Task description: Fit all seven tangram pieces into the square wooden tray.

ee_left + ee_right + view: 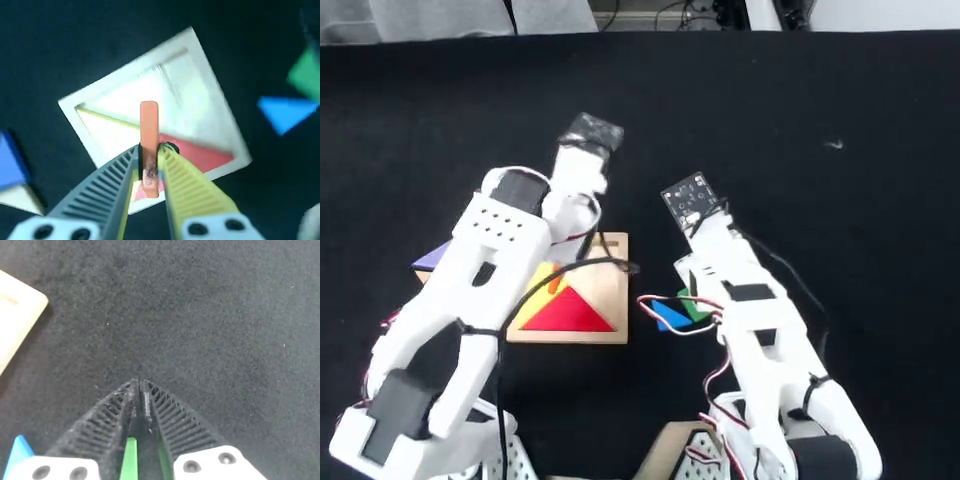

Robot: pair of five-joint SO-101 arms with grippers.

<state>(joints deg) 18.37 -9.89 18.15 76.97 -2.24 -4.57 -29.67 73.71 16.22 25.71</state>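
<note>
Currently, the placement step: my left gripper clamps the orange piece on edge above the wooden tray (red triangle and yellow triangle already seated). My right gripper rests near the tray, tips together. Next, I judge: lay the orange piece flat and lower it onto bare wood.

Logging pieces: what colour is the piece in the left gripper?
The piece is orange, clearest in the left wrist view.

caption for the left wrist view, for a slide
Left gripper holds the orange piece on edge over the wooden tray, yellow triangle and red triangle already inside.
</note>
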